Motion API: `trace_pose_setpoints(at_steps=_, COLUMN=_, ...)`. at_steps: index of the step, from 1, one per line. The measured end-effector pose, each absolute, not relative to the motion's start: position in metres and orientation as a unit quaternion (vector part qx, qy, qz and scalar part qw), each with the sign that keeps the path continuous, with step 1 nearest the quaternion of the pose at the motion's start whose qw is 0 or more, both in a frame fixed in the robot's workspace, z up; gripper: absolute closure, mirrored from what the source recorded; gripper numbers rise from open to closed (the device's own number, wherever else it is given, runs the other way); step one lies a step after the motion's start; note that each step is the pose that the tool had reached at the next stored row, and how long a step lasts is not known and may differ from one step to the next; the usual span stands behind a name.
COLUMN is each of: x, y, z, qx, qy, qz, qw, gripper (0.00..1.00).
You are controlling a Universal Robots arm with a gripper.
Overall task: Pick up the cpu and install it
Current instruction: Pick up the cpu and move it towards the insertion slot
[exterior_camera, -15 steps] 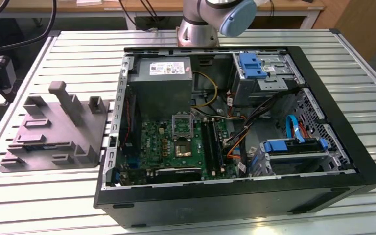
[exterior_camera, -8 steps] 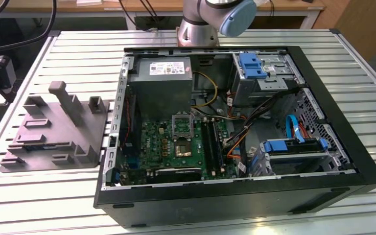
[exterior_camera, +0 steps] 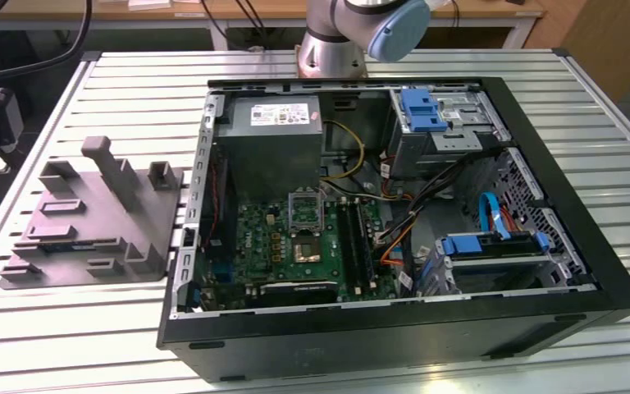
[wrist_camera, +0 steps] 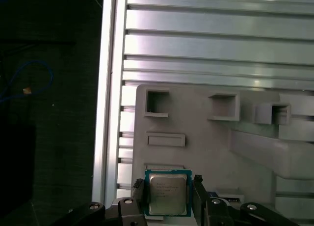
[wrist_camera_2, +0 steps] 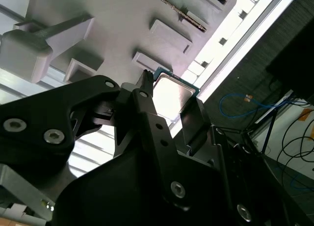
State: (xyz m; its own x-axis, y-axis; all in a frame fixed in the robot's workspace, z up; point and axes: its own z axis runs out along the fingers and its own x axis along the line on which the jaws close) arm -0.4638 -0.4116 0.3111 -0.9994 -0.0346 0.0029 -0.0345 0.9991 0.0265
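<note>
The open PC case (exterior_camera: 403,345) lay on its side on the slatted table (exterior_camera: 107,74). Inside were the green motherboard (exterior_camera: 266,246) with its dark socket (exterior_camera: 306,249), the grey power supply box (exterior_camera: 276,123) above it, and the blue-tabbed drive cages (exterior_camera: 490,246) off toward the exterior view's right. The grey-purple fixture (exterior_camera: 85,222) sat just beside the case on the exterior view's left.

The cpu (wrist_camera: 168,195) was out at the fixture, near its edge by the table rim, not in the case. Both wrist views had the gripper (wrist_camera: 169,183) with a finger (wrist_camera: 140,192) tight against each opposite side of the chip, so it was pinching it. The chip wasn't resting on the fixture but lifted off it.

The chip lay flat, silver lid facing the first wrist camera and its edges lined up with the fixture's square pockets (wrist_camera: 157,102). It's pretty much square, so no real long axis.
</note>
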Motion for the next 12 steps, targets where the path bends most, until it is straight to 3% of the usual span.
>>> trace_pose_setpoints(at_steps=12, x=-0.4638, y=-0.4116, z=0.3157, qx=0.017, qy=-1.000, qz=-0.013, qw=0.002, gripper=0.53)
